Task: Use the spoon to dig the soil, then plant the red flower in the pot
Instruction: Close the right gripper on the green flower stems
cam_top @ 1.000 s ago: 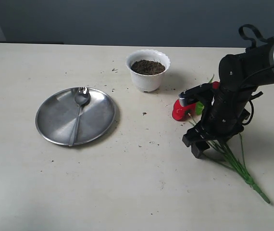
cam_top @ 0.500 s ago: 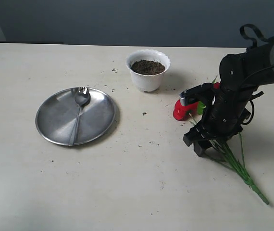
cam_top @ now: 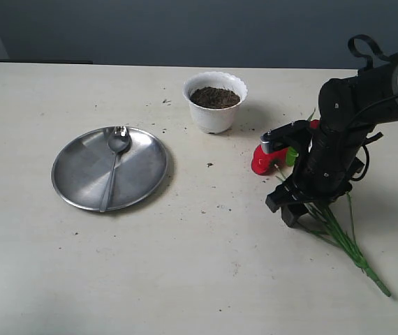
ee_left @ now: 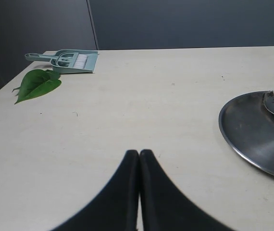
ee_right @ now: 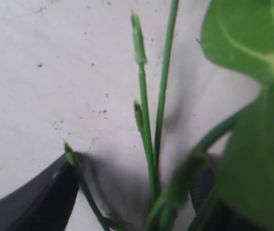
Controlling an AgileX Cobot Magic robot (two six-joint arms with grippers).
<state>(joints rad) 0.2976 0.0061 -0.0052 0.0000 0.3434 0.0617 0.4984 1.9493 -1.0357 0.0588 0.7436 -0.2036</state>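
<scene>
- Exterior view: a pale table (cam_top: 185, 279), sprinkled with dark crumbs, is standing before a dark grey-blue wall (cam_top: 185, 28). The pot (cam_top: 214, 120), holding the soil (cam_top: 214, 97), is sitting toward the far side. The spoon (cam_top: 113, 167) is lying on a steel plate (cam_top: 80, 181) at the left. The red flower (cam_top: 262, 162) is lying on the table to the right of the pot. The right gripper (cam_top: 293, 208) is pointing down over its stems (cam_top: 349, 244) and is hiding part of the flower.
- Left wrist view: the left gripper (ee_left: 139, 153) is pointing along the bare table, with its fingers (ee_left: 125, 183) pressed together on nothing. The picture edge is cutting off the plate. A dustpan (ee_left: 74, 61) and a loose green leaf (ee_left: 38, 83) are lying far off.
- Right wrist view: everything is looking blurry. The dark pads (ee_right: 41, 202) are standing apart on both sides of the stems, not pinching them. A broad leaf (ee_right: 242, 33) is covering one corner.
</scene>
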